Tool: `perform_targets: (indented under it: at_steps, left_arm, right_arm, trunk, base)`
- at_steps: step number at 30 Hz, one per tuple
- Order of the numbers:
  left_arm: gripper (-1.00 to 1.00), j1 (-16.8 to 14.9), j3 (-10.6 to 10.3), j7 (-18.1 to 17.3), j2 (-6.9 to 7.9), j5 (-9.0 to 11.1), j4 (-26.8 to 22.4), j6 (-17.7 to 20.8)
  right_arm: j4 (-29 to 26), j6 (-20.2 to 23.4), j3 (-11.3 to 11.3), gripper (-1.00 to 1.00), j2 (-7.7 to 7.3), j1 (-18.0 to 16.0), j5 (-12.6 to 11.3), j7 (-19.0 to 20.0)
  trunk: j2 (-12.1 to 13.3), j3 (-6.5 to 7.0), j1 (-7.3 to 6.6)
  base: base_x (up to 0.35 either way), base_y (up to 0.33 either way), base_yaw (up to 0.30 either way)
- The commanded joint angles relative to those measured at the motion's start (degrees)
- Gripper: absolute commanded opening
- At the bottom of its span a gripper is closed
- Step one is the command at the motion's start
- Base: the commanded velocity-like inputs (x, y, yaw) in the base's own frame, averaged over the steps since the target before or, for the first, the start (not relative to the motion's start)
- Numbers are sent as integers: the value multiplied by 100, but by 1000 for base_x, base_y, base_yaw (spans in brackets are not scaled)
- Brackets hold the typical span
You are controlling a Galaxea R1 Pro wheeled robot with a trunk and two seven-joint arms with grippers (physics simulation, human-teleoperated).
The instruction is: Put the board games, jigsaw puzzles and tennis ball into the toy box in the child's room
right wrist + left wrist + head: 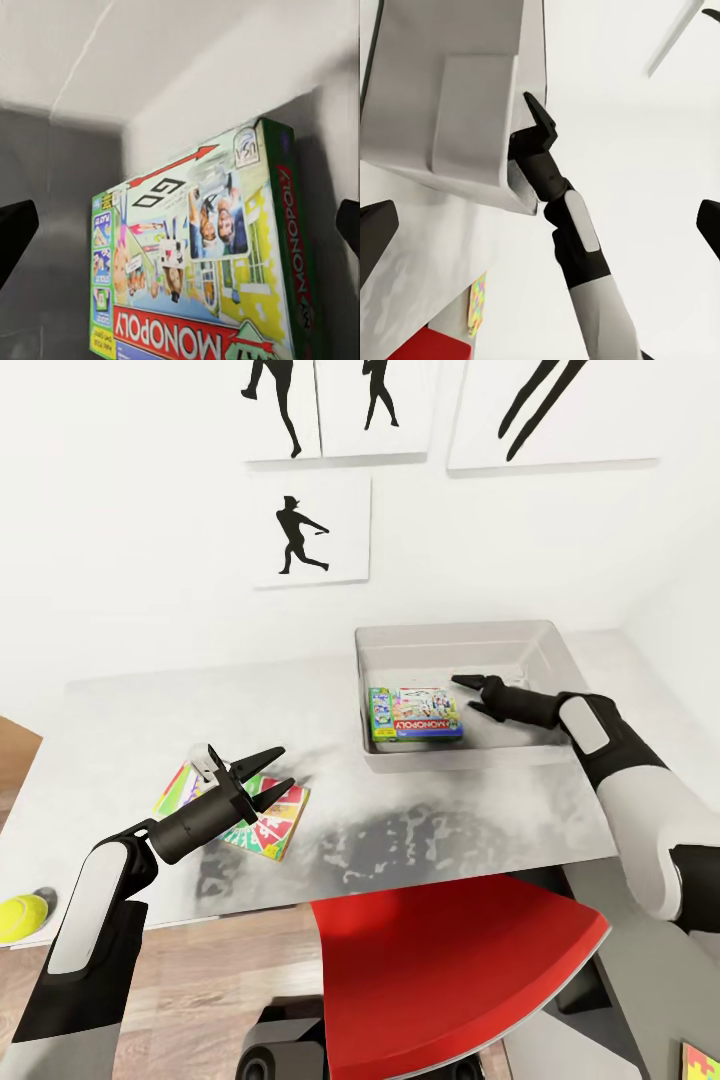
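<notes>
At the far left edge of the table (120,710), a tennis ball (20,916) is seen cut off by the frame, and beside it the left gripper (268,775) is held low on a bent arm with its jaws spread wide and empty, partly covering a bright board game (262,822) that lies flat on the tabletop. Further right, the Monopoly box (415,715) is seen lying flat inside the grey toy box (455,635), and the right gripper (472,695) is stretched over the bin's rim just beside the box, its jaws parted and nothing gripped.
</notes>
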Motion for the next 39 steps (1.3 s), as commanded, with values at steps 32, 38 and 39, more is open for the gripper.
perform_targets:
  at_steps: [32,38,39]
  left_arm:
    - [100,-153,-388,464,-23,-1,1,21]
    - [100,-143,-394,432,-23,4,1,20]
    - [100,-143,-394,432,-23,4,1,20]
  right_arm:
    - [-4793,702,-726,100,-1158,2014,-99,54]
    - [-5617,957,-898,100,-1178,2476,-103,56]
    - [-5617,957,-898,100,-1178,2476,-103,56]
  trunk:
    - [-9,-7,3]
    - [-9,-7,3]
    - [-9,-7,3]
  base:
    - [0,0,0]
    - [0,0,0]
    - [0,0,0]
